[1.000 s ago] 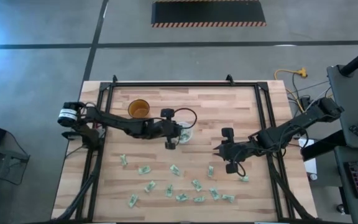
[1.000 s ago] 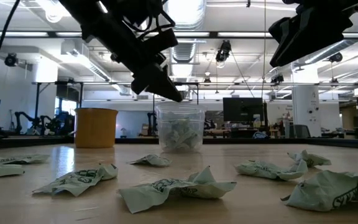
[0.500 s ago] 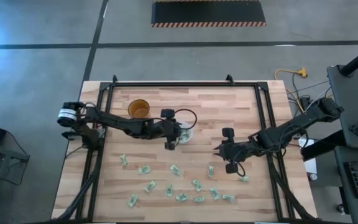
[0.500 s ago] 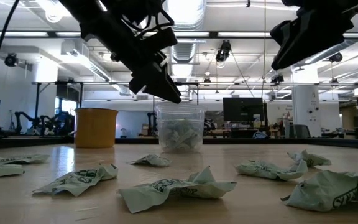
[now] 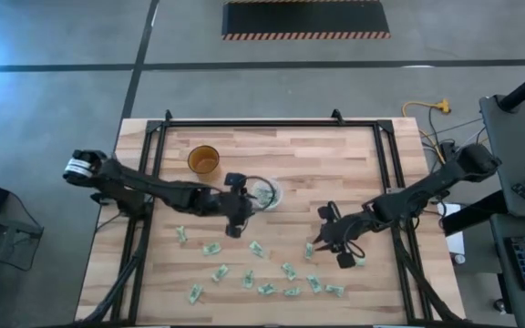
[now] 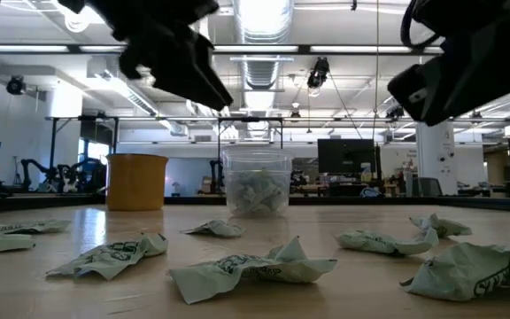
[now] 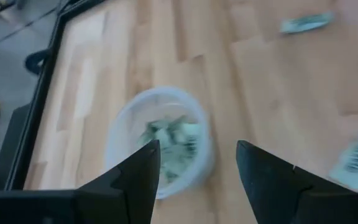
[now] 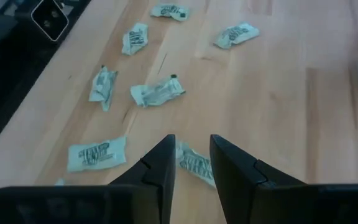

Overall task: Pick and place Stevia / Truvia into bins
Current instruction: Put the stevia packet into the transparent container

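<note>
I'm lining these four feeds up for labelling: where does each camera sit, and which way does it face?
High: overhead, straight down; both arms, left gripper, right gripper.
Low: table height, level across sachets into the room; arms overhead.
Left wrist: past its open fingers onto the translucent cup.
Right wrist: between its fingers onto sachets.
Shared: the cup in high, low, left wrist.

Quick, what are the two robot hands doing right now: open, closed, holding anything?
Left hand: open and empty, by the clear cup of sachets.
Right hand: open, nothing held, just over a sachet on the table.
</note>
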Controlling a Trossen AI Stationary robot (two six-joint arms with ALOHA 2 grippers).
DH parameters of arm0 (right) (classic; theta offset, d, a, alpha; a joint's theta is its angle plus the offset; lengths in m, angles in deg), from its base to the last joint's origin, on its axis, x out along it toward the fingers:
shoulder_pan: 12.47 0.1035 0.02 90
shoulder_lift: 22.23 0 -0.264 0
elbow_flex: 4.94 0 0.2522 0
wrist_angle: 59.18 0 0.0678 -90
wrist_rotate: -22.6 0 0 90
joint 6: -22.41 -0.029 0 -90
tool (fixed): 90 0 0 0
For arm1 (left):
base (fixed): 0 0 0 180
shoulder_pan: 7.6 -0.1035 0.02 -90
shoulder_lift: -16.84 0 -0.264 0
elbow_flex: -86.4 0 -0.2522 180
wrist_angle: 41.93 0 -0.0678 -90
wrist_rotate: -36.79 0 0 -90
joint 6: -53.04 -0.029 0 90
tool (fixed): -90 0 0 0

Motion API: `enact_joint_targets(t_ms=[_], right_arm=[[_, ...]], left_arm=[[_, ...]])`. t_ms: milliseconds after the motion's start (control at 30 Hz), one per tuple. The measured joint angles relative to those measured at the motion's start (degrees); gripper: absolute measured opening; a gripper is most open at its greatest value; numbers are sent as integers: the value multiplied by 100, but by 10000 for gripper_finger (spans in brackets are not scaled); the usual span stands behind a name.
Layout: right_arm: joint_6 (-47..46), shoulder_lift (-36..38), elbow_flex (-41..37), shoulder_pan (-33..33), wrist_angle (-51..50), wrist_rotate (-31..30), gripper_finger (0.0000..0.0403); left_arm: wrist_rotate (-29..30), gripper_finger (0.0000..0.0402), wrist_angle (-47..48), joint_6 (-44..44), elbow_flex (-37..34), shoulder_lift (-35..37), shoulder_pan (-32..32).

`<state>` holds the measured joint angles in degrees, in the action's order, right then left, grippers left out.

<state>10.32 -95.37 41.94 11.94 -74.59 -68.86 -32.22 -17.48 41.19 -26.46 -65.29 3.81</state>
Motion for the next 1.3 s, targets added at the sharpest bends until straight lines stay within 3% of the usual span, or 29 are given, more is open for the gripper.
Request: enact_joint_targets(t_ms=[267,533,967,1300], right_arm=[[-1,-876,-82,-4,1006,1,97],[-145,-1830,195,-145,1132,-2,141],[-897,-1817,289,-210,391,47,210],[-882,-1936,302,-207,108,-42,202]], left_arm=[[23,195,394,5,-13,348,500],[28,195,677,114,-18,549,662],[28,195,794,118,-31,553,672],[28,195,846,232,-40,547,672]])
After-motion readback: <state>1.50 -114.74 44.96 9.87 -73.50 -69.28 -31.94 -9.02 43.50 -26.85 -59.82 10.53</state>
